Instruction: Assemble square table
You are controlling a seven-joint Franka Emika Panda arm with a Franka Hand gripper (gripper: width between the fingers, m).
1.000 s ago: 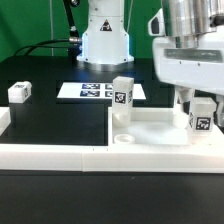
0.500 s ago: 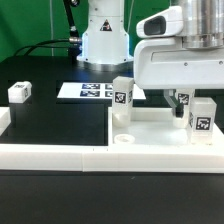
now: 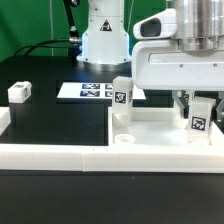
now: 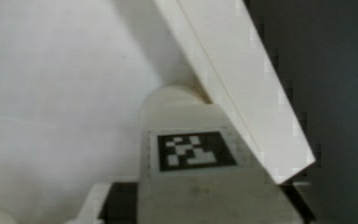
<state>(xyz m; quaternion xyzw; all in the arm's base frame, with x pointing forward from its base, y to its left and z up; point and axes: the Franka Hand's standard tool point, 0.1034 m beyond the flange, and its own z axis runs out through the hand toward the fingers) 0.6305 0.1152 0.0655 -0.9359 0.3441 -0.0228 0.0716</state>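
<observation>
Square table top [image 3: 150, 132] lies at the exterior view's lower right, three tagged legs standing in it: one [image 3: 122, 100] mid-frame, two [image 3: 201, 116] at right, one of them between the fingers [image 3: 192, 104], which seem closed on it. A fourth leg [image 3: 20, 92] sits left on the table [image 3: 60, 120]. The wrist view also shows the gripped leg's tag [image 4: 195, 151] against the raised rim [image 4: 247, 80].

The end effector [image 3: 197, 103] is placed low over the table top [image 3: 160, 128], at the exterior view's right. One leg block [image 3: 201, 114] is found right between its fingers, standing on the table top. A second leg block [image 3: 123, 99] is seen to its left in the exterior view. Beyond that one, the marker board [image 3: 90, 91] is laid flat on the surface [image 3: 55, 118]. Another leg block [image 3: 19, 92] is set far to the left.
</observation>
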